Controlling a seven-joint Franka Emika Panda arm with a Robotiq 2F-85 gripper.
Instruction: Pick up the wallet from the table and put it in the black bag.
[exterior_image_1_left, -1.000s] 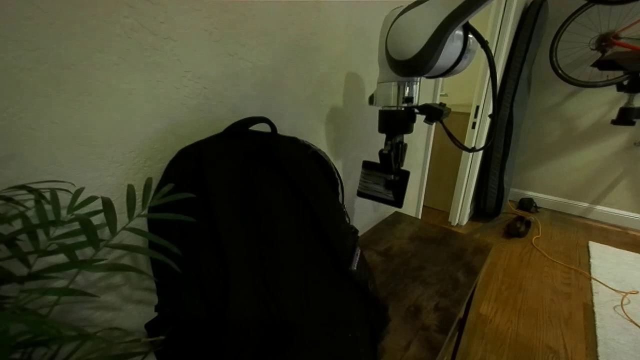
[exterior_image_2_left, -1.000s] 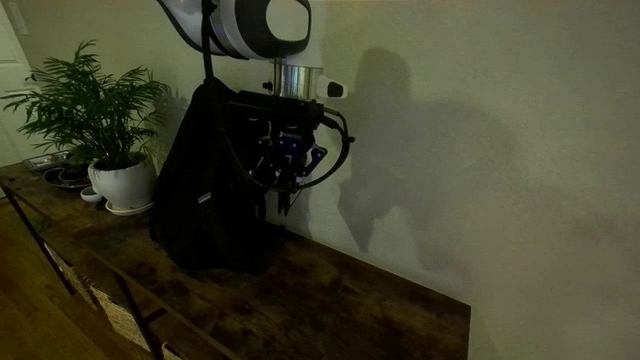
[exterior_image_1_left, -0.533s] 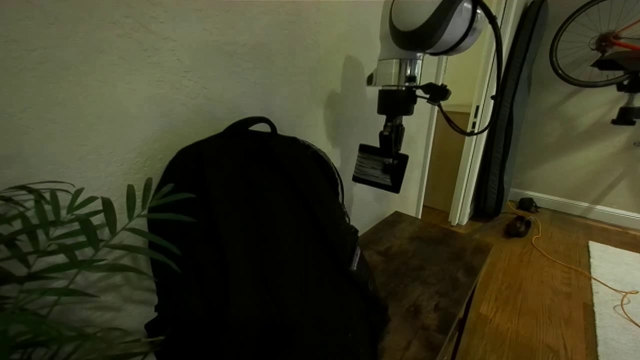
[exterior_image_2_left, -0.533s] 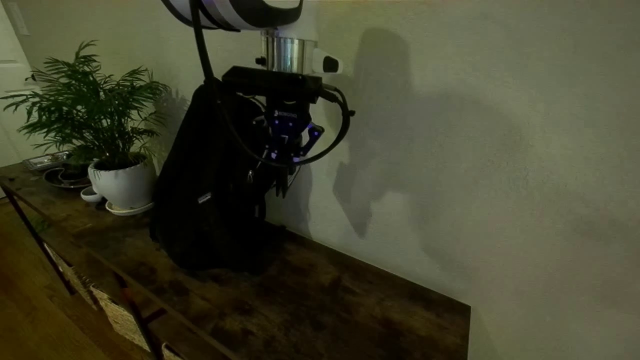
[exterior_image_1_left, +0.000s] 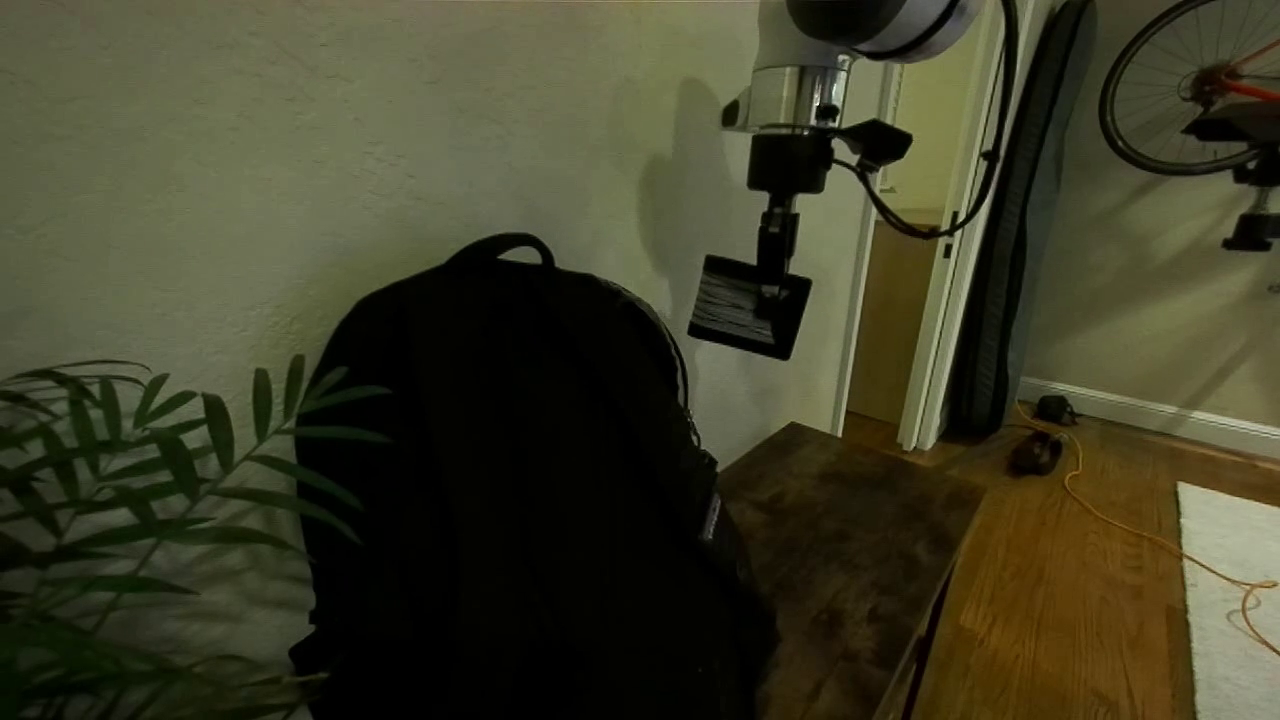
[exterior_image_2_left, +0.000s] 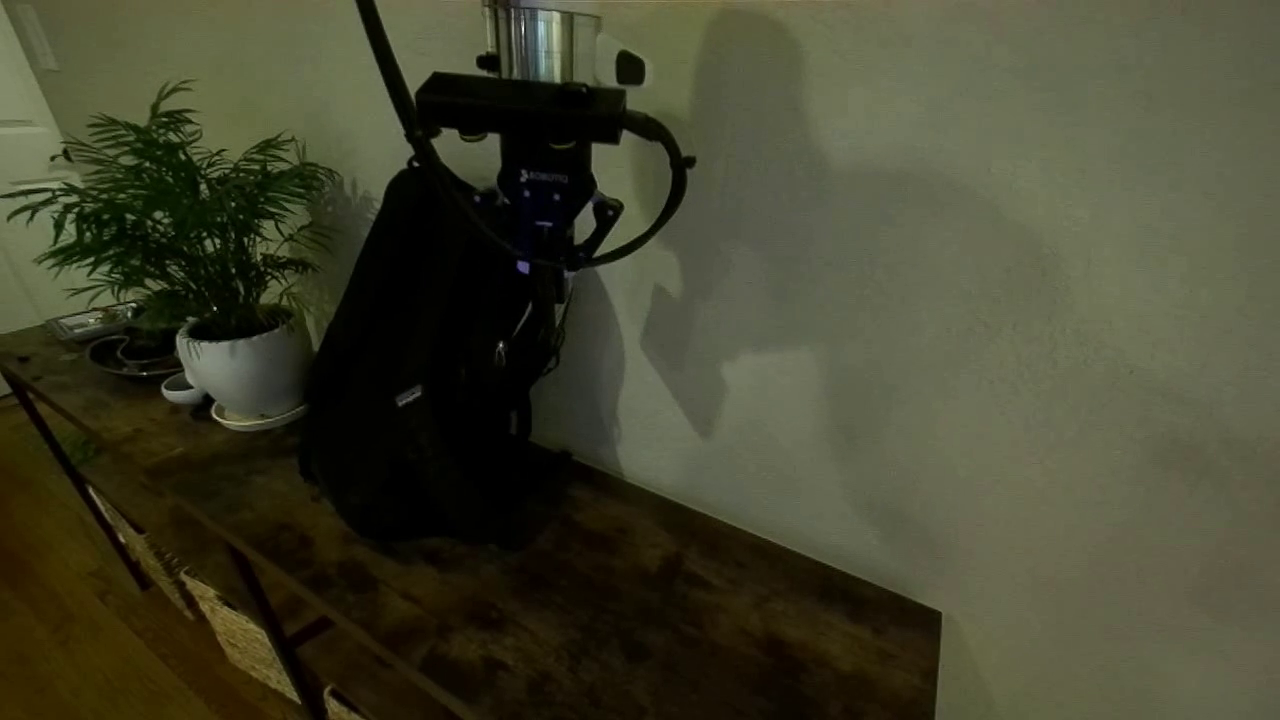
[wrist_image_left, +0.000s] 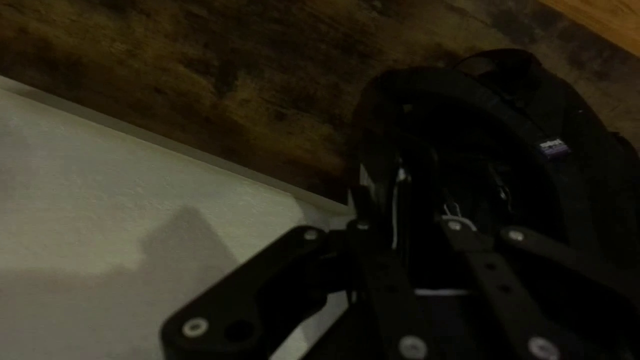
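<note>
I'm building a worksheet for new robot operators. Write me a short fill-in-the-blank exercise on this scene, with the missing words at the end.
The gripper holds the ____ in the air, off the table.
On the black bag, the loop handle sits at the ____.
Of black and white, the plant pot is ____.
The spoked wheel in an exterior view belongs to a ____.

Missing words: wallet; top; white; bicycle.

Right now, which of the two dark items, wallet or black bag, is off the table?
The wallet: the small, flat rectangular one, gripped by the end effector and held in the air. The far larger black bag stands on the table.
</note>
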